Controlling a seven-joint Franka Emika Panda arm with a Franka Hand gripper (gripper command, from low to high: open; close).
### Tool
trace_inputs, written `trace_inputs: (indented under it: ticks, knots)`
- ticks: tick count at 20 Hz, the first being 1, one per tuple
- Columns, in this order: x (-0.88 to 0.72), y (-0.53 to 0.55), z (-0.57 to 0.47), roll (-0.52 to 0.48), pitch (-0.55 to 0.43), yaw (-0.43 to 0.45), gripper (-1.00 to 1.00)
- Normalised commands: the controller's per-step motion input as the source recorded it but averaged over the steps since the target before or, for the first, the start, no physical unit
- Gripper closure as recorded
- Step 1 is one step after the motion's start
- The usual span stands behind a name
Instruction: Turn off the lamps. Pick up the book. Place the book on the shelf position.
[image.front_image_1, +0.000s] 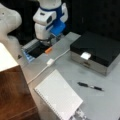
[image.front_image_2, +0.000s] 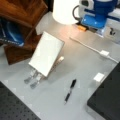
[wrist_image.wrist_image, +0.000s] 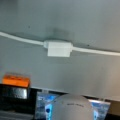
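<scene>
Here, your arm hangs at the back of the counter (image.front_image_1: 110, 100), well apart from the book (image.front_image_1: 58, 97).

Largest first: the shelf position (image.front_image_1: 12, 92), the dark wooden top, fills the lower left in a front view. The book lies beside it toward a front view's bottom centre, long axis running from upper left to lower right, spiral edge on its lower left side. From the pincer (image.front_image_1: 48, 41), in the upper left of that view, the book lies down the frame and slightly right. Between them run a white cable with its inline switch (wrist_image.wrist_image: 58, 48) and an orange block (image.front_image_1: 48, 50). The pen (image.front_image_1: 90, 86) lies right of the book. The pincer's fingers are hidden behind the wrist, so you cannot tell their spread. The wrist view misses the book.
</scene>
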Motion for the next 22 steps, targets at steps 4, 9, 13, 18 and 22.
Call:
trace_inputs:
  ticks: [4, 9, 13, 18, 22]
  knots:
    - [-0.53, 0.22, -0.23, 0.074, -0.137, -0.186, -1.0]
    - [-0.58, 0.27, -0.29, 0.037, -0.159, -0.185, -1.0]
    - [-0.55, 0.25, -0.24, 0.014, -0.193, -0.141, -1.0]
    - [-0.43, 0.18, -0.18, 0.027, -0.218, -0.105, -1.0]
    - [-0.35, 0.12, -0.2, 0.077, -0.224, -0.093, -1.0]
